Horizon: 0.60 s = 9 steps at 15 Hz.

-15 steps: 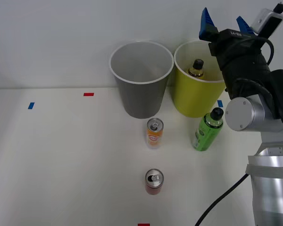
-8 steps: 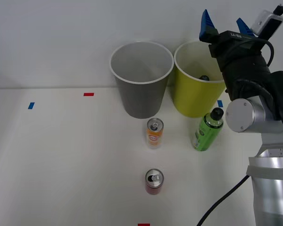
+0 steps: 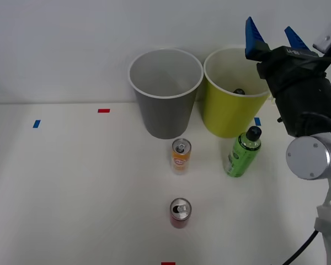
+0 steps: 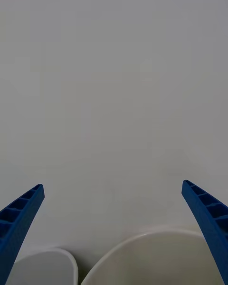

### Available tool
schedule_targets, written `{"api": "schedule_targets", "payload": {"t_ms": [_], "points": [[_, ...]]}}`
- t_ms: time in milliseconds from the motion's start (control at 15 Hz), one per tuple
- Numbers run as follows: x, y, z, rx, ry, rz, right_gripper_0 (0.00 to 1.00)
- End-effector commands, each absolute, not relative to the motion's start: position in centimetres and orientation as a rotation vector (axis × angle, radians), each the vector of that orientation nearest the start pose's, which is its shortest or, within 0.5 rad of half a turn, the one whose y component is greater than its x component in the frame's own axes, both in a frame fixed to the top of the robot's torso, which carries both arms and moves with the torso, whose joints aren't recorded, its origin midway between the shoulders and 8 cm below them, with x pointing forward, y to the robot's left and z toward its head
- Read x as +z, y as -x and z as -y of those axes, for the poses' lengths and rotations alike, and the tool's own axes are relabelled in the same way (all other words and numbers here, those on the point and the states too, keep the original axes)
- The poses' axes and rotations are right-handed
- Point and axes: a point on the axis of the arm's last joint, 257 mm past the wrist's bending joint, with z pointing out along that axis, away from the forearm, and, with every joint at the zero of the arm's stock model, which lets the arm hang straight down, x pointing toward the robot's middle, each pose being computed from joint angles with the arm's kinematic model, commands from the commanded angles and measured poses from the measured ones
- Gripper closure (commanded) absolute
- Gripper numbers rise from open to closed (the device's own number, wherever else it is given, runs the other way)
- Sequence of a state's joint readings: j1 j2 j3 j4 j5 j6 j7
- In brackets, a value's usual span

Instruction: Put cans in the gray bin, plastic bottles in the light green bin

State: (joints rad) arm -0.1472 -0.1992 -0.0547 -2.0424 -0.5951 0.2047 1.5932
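white table (image 3: 71, 182) w/ tape marks, plain wall; right end effector (image 3: 272, 35) wide, empty.

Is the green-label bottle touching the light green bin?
Apart. The front view shows bare table between the green-label bottle, which stands in front, and the light green bin.

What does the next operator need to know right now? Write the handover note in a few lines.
Right pincer: open and empty, raised above the tall lime-green bin, near its right rim.
Done: one black-capped bottle lies inside the lime bin, only its cap end visible.
Left: the green-label plastic bottle stands on the white table just in front of the lime bin; it goes in there.
The orange-and-white can stands in front of the tall gray bin, the dark red can nearer the robot. Both go in the gray bin, where no can is visible yet.
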Motion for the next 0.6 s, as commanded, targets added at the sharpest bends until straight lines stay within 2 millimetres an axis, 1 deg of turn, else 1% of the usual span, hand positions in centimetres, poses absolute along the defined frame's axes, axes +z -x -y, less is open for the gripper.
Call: {"api": "schedule_targets", "payload": {"t_ms": [67, 133, 200, 267, 333, 400, 467, 600], "points": [[3.1, -48.7, 23.2, 0.396, -0.052, -1.179, 0.0], [1.8, -47.1, 24.0, 0.371, -0.056, -1.19, 0.0], [0.8, -45.8, 24.1, 0.368, -0.066, -1.189, 0.0], [-0.6, -44.5, 24.6, 0.355, -0.08, -1.194, 0.0], [-2.5, -42.6, 25.1, 0.333, -0.093, -1.202, 0.0], [-3.6, -41.2, 25.4, 0.32, -0.097, -1.213, 0.0], [-4.1, -39.7, 25.8, 0.302, -0.095, -1.22, 0.0], [-6.1, -36.2, 26.6, 0.257, -0.091, -1.281, 0.0]]}}
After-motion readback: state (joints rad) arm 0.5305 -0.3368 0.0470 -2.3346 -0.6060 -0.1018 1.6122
